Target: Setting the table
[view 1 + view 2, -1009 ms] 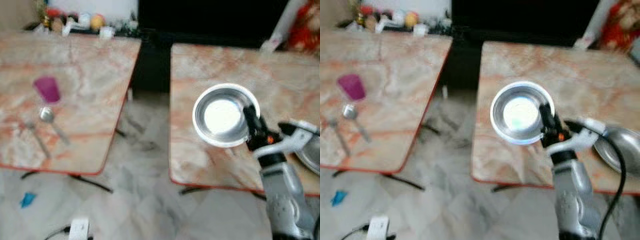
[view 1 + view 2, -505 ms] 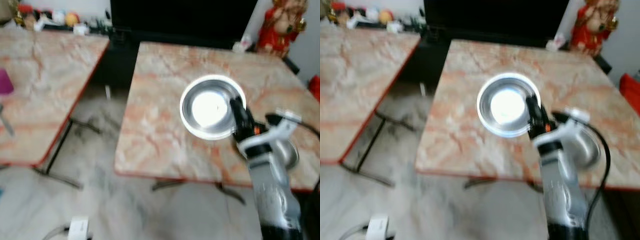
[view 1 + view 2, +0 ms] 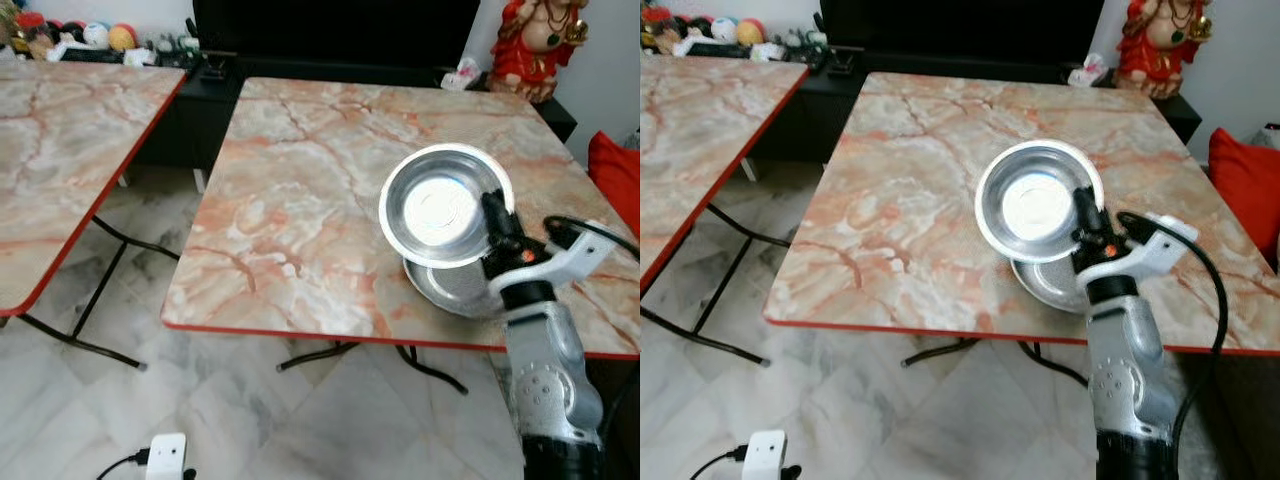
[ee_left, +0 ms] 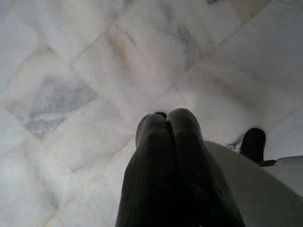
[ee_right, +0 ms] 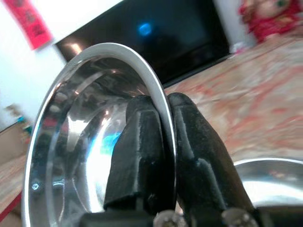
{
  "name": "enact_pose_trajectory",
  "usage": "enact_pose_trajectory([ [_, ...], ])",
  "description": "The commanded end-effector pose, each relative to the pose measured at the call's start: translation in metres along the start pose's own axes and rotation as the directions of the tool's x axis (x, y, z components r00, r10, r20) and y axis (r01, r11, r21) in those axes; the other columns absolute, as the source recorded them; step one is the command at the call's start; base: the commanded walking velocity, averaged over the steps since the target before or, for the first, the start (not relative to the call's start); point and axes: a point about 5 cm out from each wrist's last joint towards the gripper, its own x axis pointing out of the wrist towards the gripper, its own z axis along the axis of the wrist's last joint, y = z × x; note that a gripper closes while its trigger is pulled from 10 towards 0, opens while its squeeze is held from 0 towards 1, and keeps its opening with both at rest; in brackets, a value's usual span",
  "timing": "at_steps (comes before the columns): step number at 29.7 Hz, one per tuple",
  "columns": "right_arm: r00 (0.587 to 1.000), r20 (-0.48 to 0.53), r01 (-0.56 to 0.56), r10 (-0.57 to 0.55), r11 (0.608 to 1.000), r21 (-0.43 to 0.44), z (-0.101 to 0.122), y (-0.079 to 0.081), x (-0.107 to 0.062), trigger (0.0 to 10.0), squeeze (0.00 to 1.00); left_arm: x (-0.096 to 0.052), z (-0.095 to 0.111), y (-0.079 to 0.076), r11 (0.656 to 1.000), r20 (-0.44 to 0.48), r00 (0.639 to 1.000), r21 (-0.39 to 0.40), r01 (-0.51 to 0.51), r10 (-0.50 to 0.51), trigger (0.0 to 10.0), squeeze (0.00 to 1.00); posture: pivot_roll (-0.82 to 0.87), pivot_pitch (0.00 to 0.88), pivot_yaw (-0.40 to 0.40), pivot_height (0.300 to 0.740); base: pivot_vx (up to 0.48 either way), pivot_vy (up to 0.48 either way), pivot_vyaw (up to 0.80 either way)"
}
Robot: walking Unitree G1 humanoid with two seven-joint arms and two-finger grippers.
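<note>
Left eye view: the right hand point(image 3: 492, 212) pinches the near-right rim of a steel bowl point(image 3: 440, 205) and holds it in the air over the right desk point(image 3: 300, 200), just above a second steel dish point(image 3: 450, 285) that lies on the marbled top near the front edge. To do this step well, I judge the bowl should be kept level, carried clear of the dish beneath and lowered flat onto bare marble before the pinch is let go, since a grip on one rim alone lets the bowl tip. The white camera mount on my left arm hangs over the floor point(image 3: 250, 420) at the near left.

Right eye view: the same bowl point(image 3: 1038, 205) hangs over the dish, with a red cushion point(image 3: 1245, 185) at the far right and a red figurine point(image 3: 1155, 40) beyond the desk.

Left wrist view: the left hand point(image 4: 165, 127) hangs idle over the marble floor, its fingers pressed together on nothing.

Right wrist view: the two black fingers point(image 5: 142, 142) clamp the bowl's thin rim, one inside and one outside; the dish sits below.

Against the frame a second earlier, the camera has swung right: the left desk point(image 3: 60, 150) has slid to the edge and its purple cup and spoons have left the picture, the blur is gone, and the bowl is held the same way.
</note>
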Motion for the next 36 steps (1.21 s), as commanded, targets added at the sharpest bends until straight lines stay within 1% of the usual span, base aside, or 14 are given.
enact_pose_trajectory([
  [1, 0.988, 0.037, 0.148, -0.148, 0.989, 0.008, 0.009, -0.020, 0.003, 10.0, 0.00, -0.001, -0.006, 0.001, 1.000, -0.025, 1.000, -0.004, 0.002, -0.002, 10.0, 0.00, 0.08, 0.077, -0.064, 0.740, 0.000, 0.000, 0.00],
  [2, 0.981, 0.038, 0.192, -0.193, 0.981, 0.012, 0.010, -0.025, 0.004, 10.0, 0.00, -0.001, -0.006, 0.001, 1.000, -0.025, 1.000, -0.005, 0.002, -0.002, 10.0, 0.00, 0.08, 0.078, -0.064, 0.740, 0.000, 0.000, 0.00],
  [5, 0.966, 0.022, 0.257, -0.257, 0.966, -0.005, 0.008, -0.034, 0.005, 10.0, 0.00, -0.002, -0.006, 0.003, 1.000, -0.026, 1.000, -0.009, -0.001, 0.001, 10.0, 0.00, 0.08, 0.079, -0.064, 0.740, 0.000, 0.000, 0.00],
  [6, 0.957, 0.030, 0.288, -0.289, 0.957, 0.018, 0.006, -0.035, 0.006, 10.0, 0.00, -0.002, -0.006, 0.004, 1.000, -0.027, 1.000, -0.010, -0.001, 0.000, 10.0, 0.00, 0.08, 0.083, -0.064, 0.740, 0.000, 0.000, 0.00],
  [7, 0.957, 0.030, 0.288, -0.289, 0.957, 0.018, 0.006, -0.035, 0.006, 10.0, 0.00, -0.002, -0.006, 0.004, 1.000, -0.027, 1.000, -0.010, -0.001, 0.000, 10.0, 0.00, 0.08, 0.083, -0.064, 0.740, 0.000, 0.000, 0.00],
  [8, 0.955, 0.028, 0.293, -0.294, 0.955, 0.047, 0.003, -0.033, 0.007, 10.0, 0.00, -0.002, -0.006, 0.004, 1.000, -0.026, 1.000, -0.012, 0.000, 0.000, 10.0, 0.00, 0.08, 0.086, -0.066, 0.740, 0.000, 0.000, 0.00],
  [12, 0.964, 0.019, 0.263, -0.265, 0.963, 0.054, -0.006, -0.021, 0.006, 10.0, 0.00, -0.002, -0.006, 0.003, 1.000, -0.024, 1.000, -0.023, -0.001, 0.000, 10.0, 0.00, 0.09, 0.092, -0.063, 0.740, 0.000, 0.000, 0.00],
  [14, 0.964, 0.013, 0.263, -0.264, 0.963, 0.056, -0.009, -0.019, 0.006, 10.0, 0.00, -0.002, -0.006, 0.003, 1.000, -0.026, 1.000, -0.020, -0.002, 0.002, 10.0, 0.00, 0.09, 0.094, -0.064, 0.740, 0.000, 0.000, 0.00],
  [18, 0.965, 0.010, 0.261, -0.263, 0.963, 0.063, -0.010, -0.018, 0.006, 10.0, 0.00, -0.002, -0.006, 0.003, 1.000, -0.023, 1.000, -0.022, -0.004, 0.003, 10.0, 0.00, 0.08, 0.097, -0.067, 0.740, 0.127, 0.000, 0.00],
  [22, 0.965, 0.014, 0.262, -0.263, 0.962, 0.077, -0.010, -0.016, 0.007, 10.0, 0.00, -0.002, -0.006, 0.002, 1.000, -0.018, 1.000, -0.029, -0.004, 0.004, 10.0, 0.00, 0.08, 0.094, -0.071, 0.740, 0.300, 0.000, 0.00],
  [36, 0.967, 0.014, 0.253, -0.254, 0.964, 0.078, -0.012, -0.013, 0.008, 10.0, 0.00, -0.001, -0.005, -0.002, 0.999, -0.008, 1.000, -0.037, 0.002, -0.002, 10.0, 0.00, 0.08, 0.093, -0.079, 0.740, 0.343, 0.000, 0.00],
])
